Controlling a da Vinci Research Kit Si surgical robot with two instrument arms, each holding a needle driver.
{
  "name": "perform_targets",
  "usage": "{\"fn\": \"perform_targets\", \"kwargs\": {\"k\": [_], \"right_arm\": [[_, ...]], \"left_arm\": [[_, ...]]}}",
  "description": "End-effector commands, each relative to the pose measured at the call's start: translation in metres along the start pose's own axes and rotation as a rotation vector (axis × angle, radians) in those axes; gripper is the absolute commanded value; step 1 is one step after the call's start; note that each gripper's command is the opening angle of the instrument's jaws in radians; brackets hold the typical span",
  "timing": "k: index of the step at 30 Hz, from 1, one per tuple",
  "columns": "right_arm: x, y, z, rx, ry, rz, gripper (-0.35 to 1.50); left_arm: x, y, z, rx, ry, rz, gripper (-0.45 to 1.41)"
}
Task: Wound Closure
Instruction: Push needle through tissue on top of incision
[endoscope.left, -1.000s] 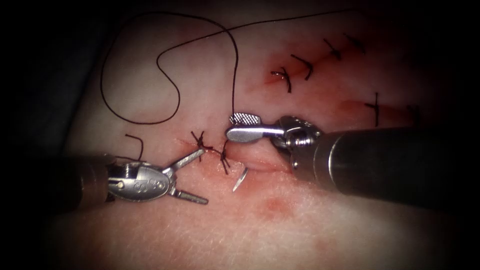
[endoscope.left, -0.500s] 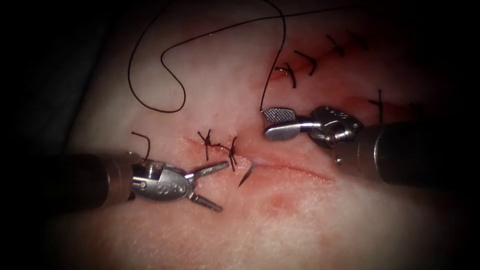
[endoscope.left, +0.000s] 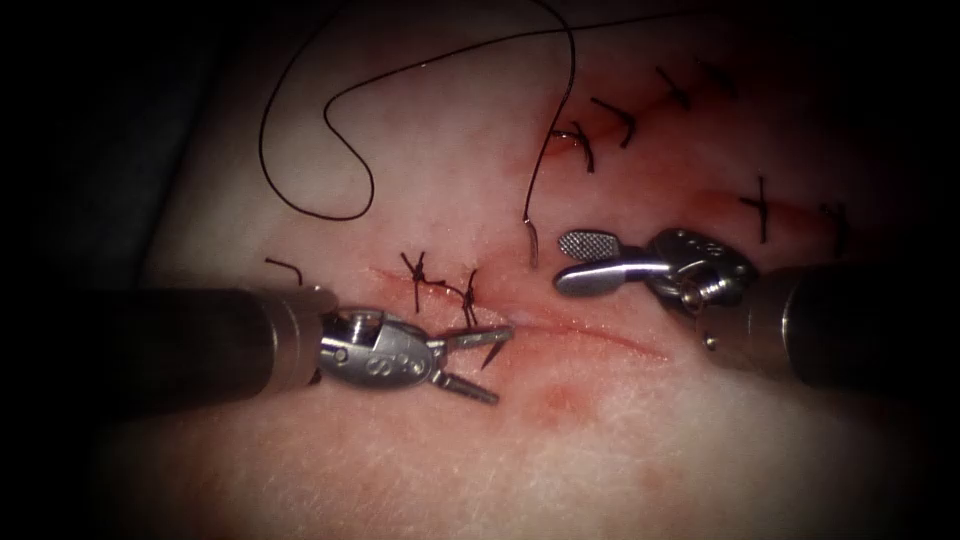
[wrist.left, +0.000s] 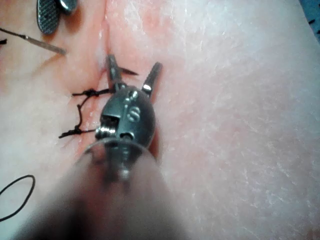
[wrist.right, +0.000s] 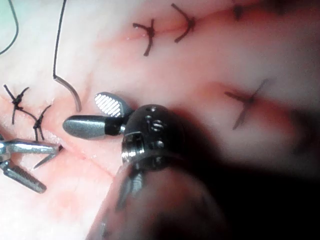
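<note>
My left claw (endoscope.left: 478, 362) is hovering released around the needle (endoscope.left: 494, 349), whose point is sticking out of the tissue (endoscope.left: 620, 440) by the cut (endoscope.left: 600, 338); slim, stiff, slippery, best gripped behind the tip. My right claw (endoscope.left: 578, 262) is gaping, empty; thread (endoscope.left: 545, 150) nearby.

This was a surgical training bench, not a clinic. A pale slab of tissue (endoscope.left: 620, 450) bore several short practice cuts closed with dark stitches (endoscope.left: 440, 285), worked by a wristed metal tool (endoscope.left: 600, 262).
</note>
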Motion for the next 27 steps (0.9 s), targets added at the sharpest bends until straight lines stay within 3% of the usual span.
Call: {"fn": "perform_targets", "kwargs": {"k": [1,8,10,11,12,22,27], "right_arm": [[-0.0011,0.0004,0.0007,0.001,0.0,-0.002,1.18],[-0.0027,0.0,0.0013,-0.003,0.01,-0.011,1.11],[-0.0028,0.0001,0.0016,-0.006,0.012,-0.005,1.11],[-0.0029,0.0001,0.0019,-0.009,0.014,-0.006,1.09],[-0.003,0.0,0.002,-0.01,0.015,-0.007,1.08],[-0.0039,-0.0002,0.0026,-0.017,0.023,0.003,0.99],[-0.004,-0.0003,0.0025,-0.017,0.017,0.019,0.93]], "left_arm": [[-0.0004,0.0,0.0009,0.0,0.003,-0.001,0.25],[-0.0022,-0.0008,0.0013,-0.012,-0.011,0.005,0.14],[-0.0024,-0.0009,0.0013,-0.021,-0.014,0.006,0.0],[-0.0024,-0.0009,0.0013,-0.029,-0.017,0.006,-0.28],[-0.0024,-0.0009,0.0013,-0.037,-0.02,0.005,-0.45],[-0.001,-0.001,-0.0001,-0.084,-0.026,-0.051,-0.45],[0.0013,-0.0007,-0.0009,-0.099,0.004,-0.128,-0.45]]}}
